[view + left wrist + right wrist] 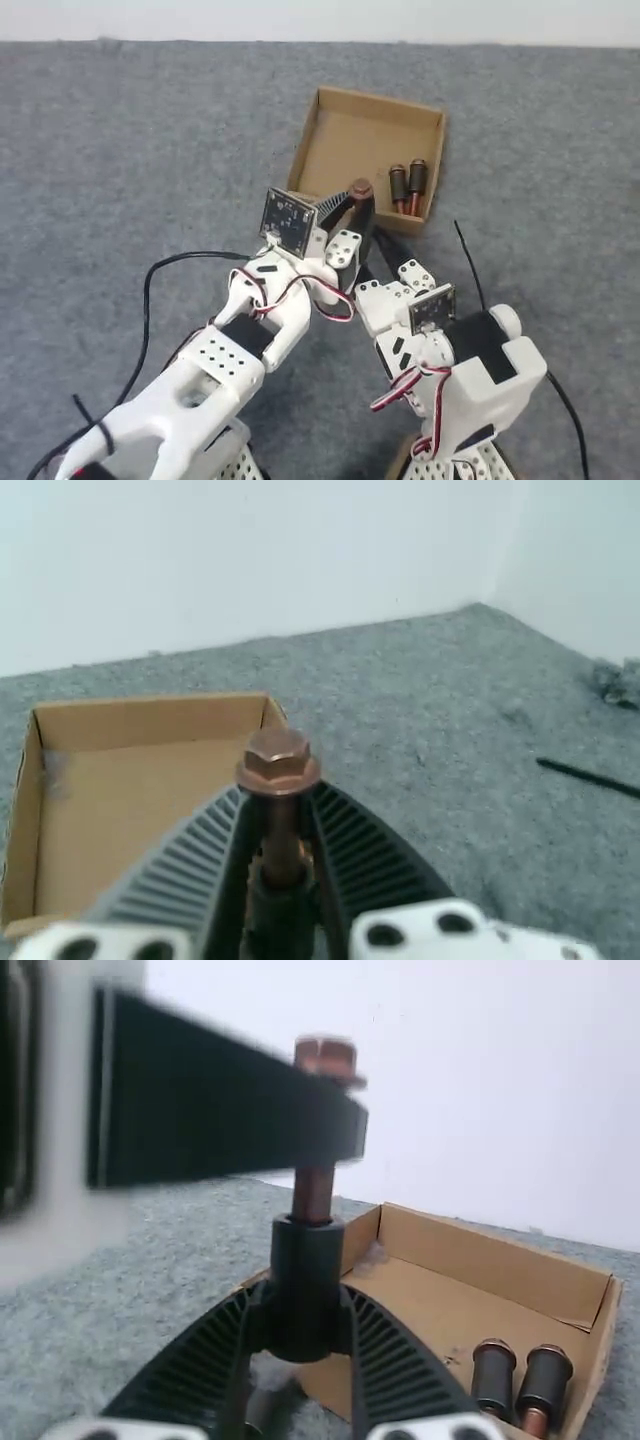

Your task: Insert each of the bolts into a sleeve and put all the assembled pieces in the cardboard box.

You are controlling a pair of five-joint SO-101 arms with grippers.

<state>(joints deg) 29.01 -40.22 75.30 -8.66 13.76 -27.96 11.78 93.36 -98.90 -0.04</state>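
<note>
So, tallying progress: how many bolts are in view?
3. Two sleeved bolts lie in the cardboard box; the third bolt is upright in the left gripper, its shank in the sleeve held by the right gripper. Others may be hidden.

Colours as I read them off the feeds.

- Bolt (278, 762): coppery brown, with the hex head a shade brighter than the shank.
- Sleeve (305, 1285): plain matte black.
- Cardboard box (340, 140): tan and unprinted.
- Two assembled pieces (398, 188) in it: dark sleeves, copper ends.
- Left jaws and right jaws: black, ribbed in fine parallel ridges.
- Arm shells (240, 350): white with black sections.
- Wires (300, 292): red, white and black.
- Table (130, 150): mottled grey with a carpet-like fleck.
- Wall (250, 550): white.
</note>
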